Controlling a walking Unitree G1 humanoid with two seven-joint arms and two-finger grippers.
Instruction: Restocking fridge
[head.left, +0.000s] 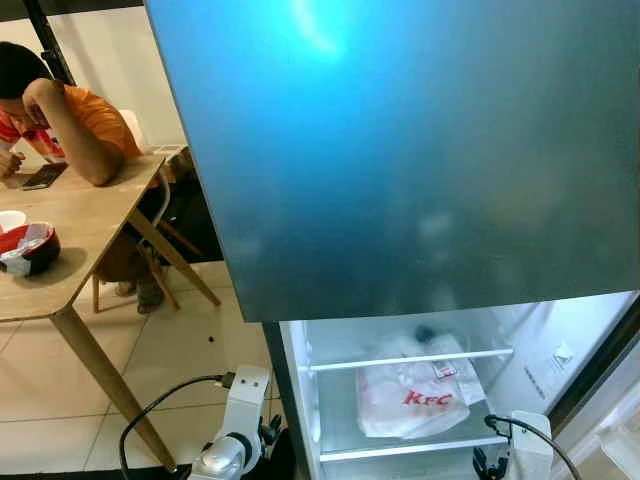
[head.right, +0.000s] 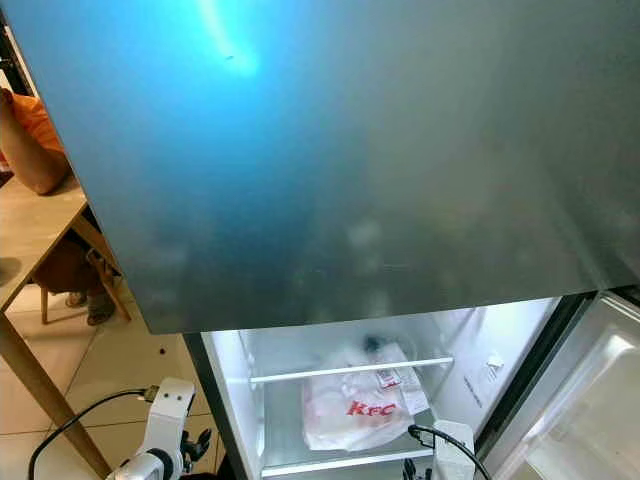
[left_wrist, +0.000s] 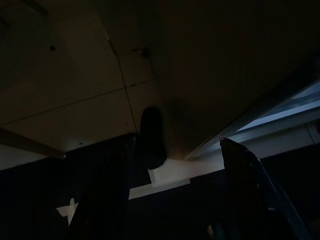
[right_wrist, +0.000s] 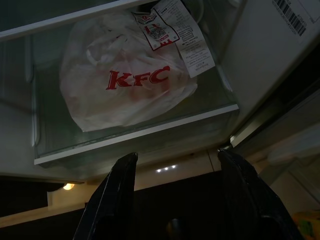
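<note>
Right gripper (right_wrist: 175, 200): two fingers spread wide, holding nothing, low before the open fridge (head.left: 300, 400). Left gripper (left_wrist: 175, 200): also spread, empty, over dim floor tiles beside the fridge. One white KFC bag (right_wrist: 127, 85), receipt attached, lies on the glass shelf (right_wrist: 140, 134); two shelves visible. Beyond, one person (head.left: 70, 120) sits at a wooden table (head.left: 90, 230) bearing one red bowl (head.left: 35, 250).

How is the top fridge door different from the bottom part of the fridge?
The upper door is shut, while the lower compartment stands open. The upper door looks dark and bluish with a glare spot; the lower compartment is white and lit inside. The upper door hides whatever is behind it; the lower compartment shows a white KFC bag lying on a glass shelf. Both belong to the same fridge.
</note>
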